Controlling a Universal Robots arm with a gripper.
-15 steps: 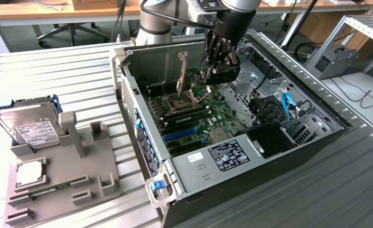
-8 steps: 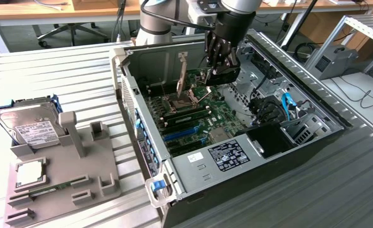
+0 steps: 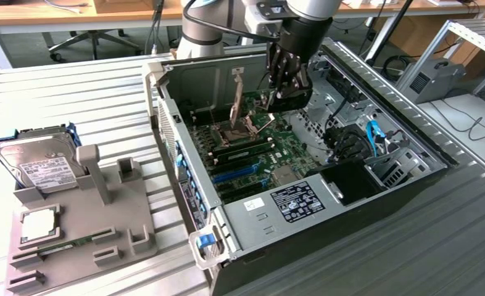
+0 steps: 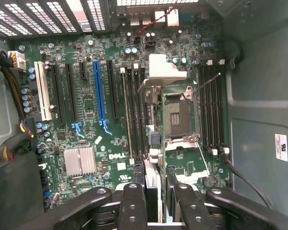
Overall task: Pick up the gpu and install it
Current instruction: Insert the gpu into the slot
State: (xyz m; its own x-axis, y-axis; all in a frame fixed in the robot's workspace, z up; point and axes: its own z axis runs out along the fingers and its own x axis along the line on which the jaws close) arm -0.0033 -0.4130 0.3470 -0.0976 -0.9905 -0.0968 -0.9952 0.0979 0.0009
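Slatted table (image 3: 78,86) carries open PC case (image 3: 407,132). Jaws (image 4: 156,191) closed on gpu (image 4: 152,179), held edge-on above motherboard (image 4: 86,105). Card best kept upright, aligned squarely with blue slot (image 4: 98,93).

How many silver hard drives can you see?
1. The hard drive sits on the gray holder at the exterior view's left, beside the computer case. More could be hidden inside the case.
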